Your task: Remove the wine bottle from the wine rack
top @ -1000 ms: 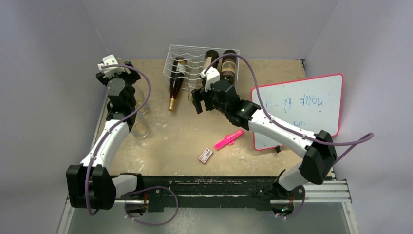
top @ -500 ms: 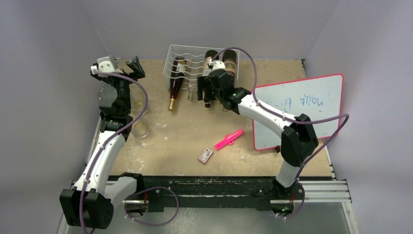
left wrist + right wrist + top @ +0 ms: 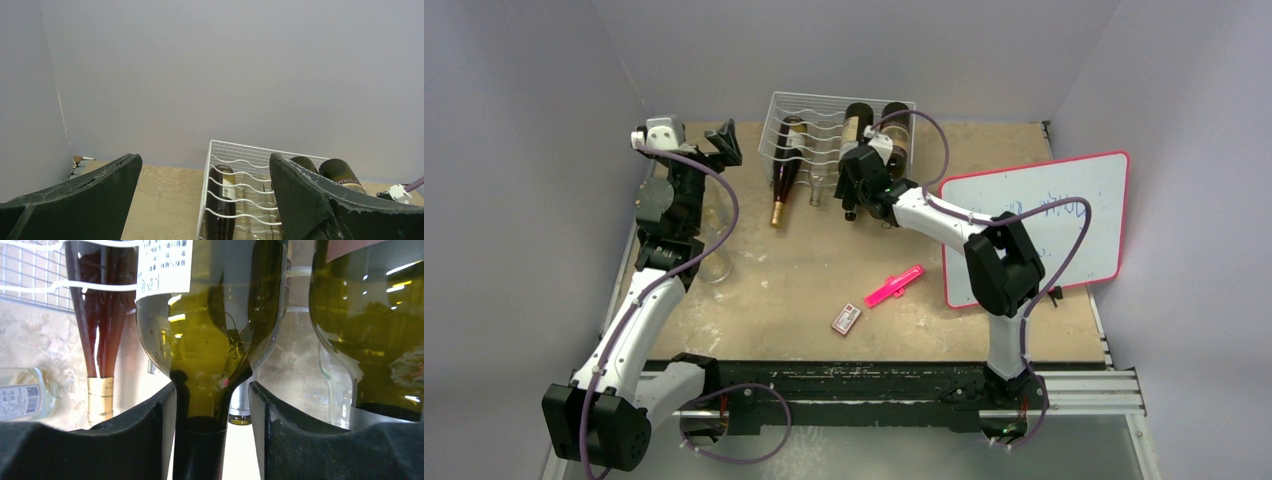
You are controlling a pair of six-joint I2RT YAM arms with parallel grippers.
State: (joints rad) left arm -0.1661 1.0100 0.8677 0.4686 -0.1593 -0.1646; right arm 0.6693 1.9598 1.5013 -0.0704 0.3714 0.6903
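The white wire wine rack [image 3: 824, 108] stands at the back of the table and holds several bottles. A green wine bottle [image 3: 856, 122] with a white label lies in it, neck pointing toward me. In the right wrist view its neck [image 3: 200, 440] sits between my right gripper's [image 3: 212, 390] open fingers. The left finger [image 3: 160, 430] touches the neck and a gap shows at the right finger. In the top view the right gripper [image 3: 852, 198] is at the rack's front. My left gripper [image 3: 721, 140] is open, empty and raised left of the rack [image 3: 220, 150].
A dark red bottle [image 3: 784, 172] lies in the rack's left cradle and another green bottle [image 3: 894, 132] at its right. A pink-framed whiteboard [image 3: 1034, 225], a pink marker [image 3: 894, 285] and a small card box [image 3: 847, 318] lie on the table. Glass jars [image 3: 712, 265] stand by the left arm.
My right arm has stretched forward and its gripper has moved down to the rack, round the green bottle's neck. My left gripper has swung right toward the rack.
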